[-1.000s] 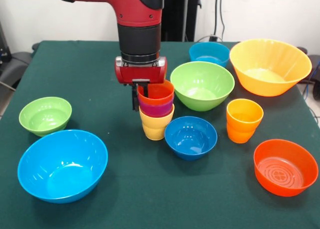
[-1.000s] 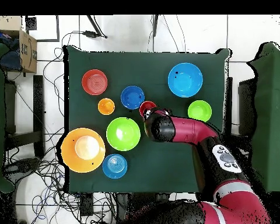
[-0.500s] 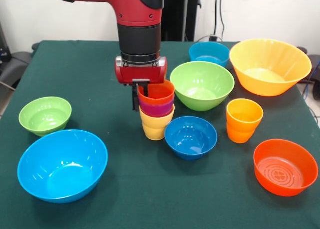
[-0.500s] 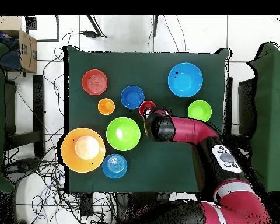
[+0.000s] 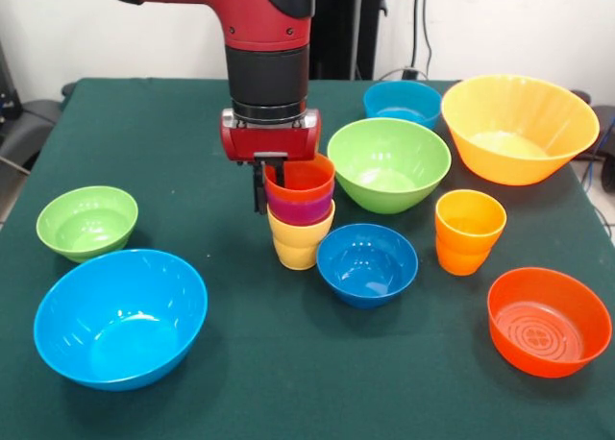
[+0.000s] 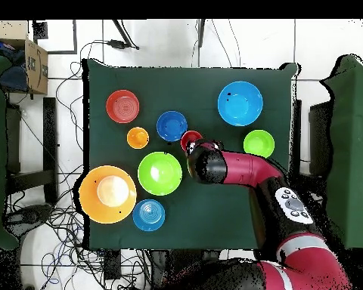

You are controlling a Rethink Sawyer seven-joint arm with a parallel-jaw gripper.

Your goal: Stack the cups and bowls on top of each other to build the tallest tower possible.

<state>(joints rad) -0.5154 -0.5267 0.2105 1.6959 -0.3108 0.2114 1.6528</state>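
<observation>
A tower of three nested cups stands mid-table: a yellow cup (image 5: 296, 243) at the base, a purple cup (image 5: 300, 210) in it, and a red-orange cup (image 5: 301, 180) on top, seen from above as a red cup (image 6: 190, 139). My gripper (image 5: 269, 194) hangs straight down over the tower's left side, shut on the red-orange cup's rim, with one finger outside the wall and one inside. An orange-yellow cup (image 5: 469, 231) stands alone to the right. The dark blue bowl (image 5: 367, 262) sits just right of the tower.
Other bowls ring the tower: small green (image 5: 86, 221), large light blue (image 5: 120, 317), medium green (image 5: 388, 163), teal (image 5: 402, 102), large orange-yellow (image 5: 519, 128), orange-red (image 5: 549, 320). In the overhead view the arm (image 6: 237, 168) crosses the table's right half.
</observation>
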